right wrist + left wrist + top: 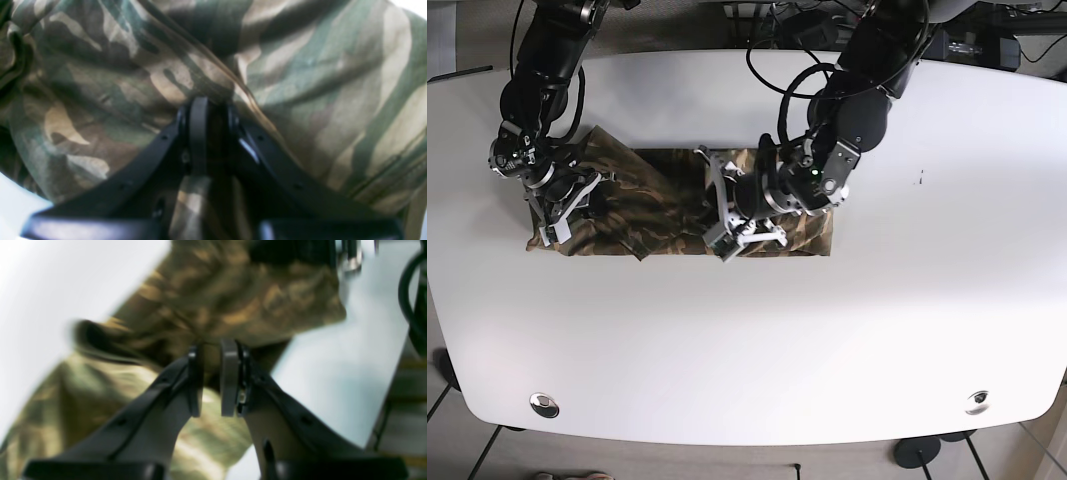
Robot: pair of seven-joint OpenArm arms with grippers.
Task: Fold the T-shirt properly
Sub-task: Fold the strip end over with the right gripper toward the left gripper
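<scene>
Both hands are shut and empty over the camouflage T-shirt lying on the white table: left hand is above its middle fold, right hand is over the bunched end near the table's edge.

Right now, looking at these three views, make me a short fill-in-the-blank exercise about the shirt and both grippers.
1. The T-shirt has a ____ pattern.
2. It lies on a ____ table.
3. The left gripper is above a fold of ____.
4. In the base view, the right gripper is at the shirt's ____ end.

Missing words: camouflage; white; fabric; left
</scene>
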